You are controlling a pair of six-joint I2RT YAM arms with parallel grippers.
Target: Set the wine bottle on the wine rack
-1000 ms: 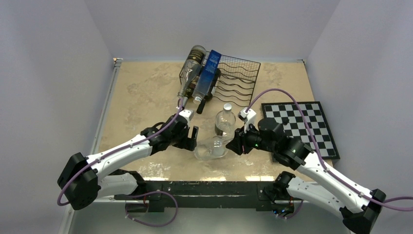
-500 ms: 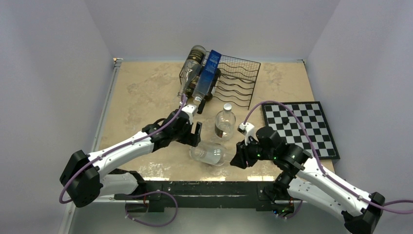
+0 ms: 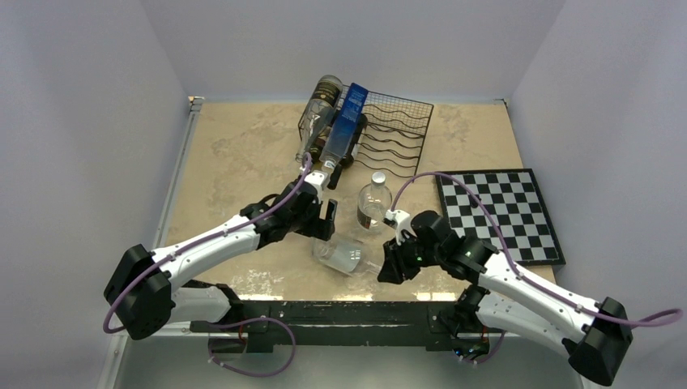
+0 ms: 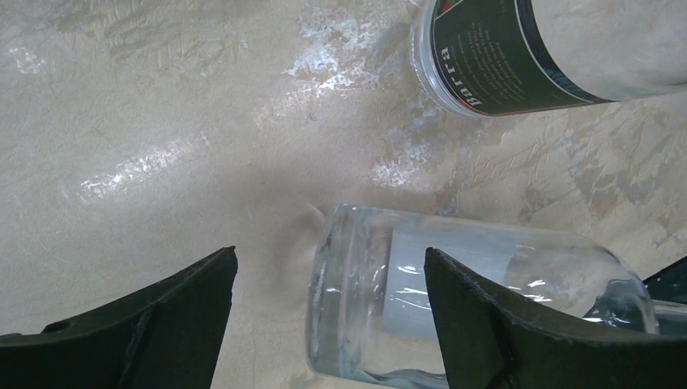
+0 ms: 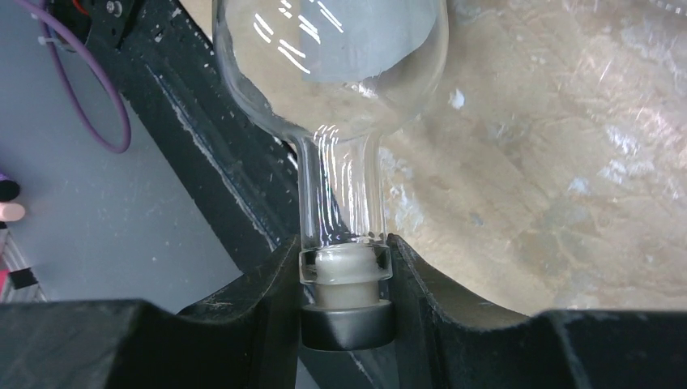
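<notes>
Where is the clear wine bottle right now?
The clear wine bottle is sideways at front centre in the top view, neck in the right gripper, base by the open left gripper, near the standing bottle.

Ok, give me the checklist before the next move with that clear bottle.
1. Neck held: right gripper shut on the clear bottle, ok.
2. Second arm ready: left gripper open by the bottle's base, ok.
3. Left gripper touching the glass: cannot tell.
4. Free cradles on the right side of the wine rack: ok.
5. Straight path to the rack: probably not ok, the upright bottle stands between.
</notes>
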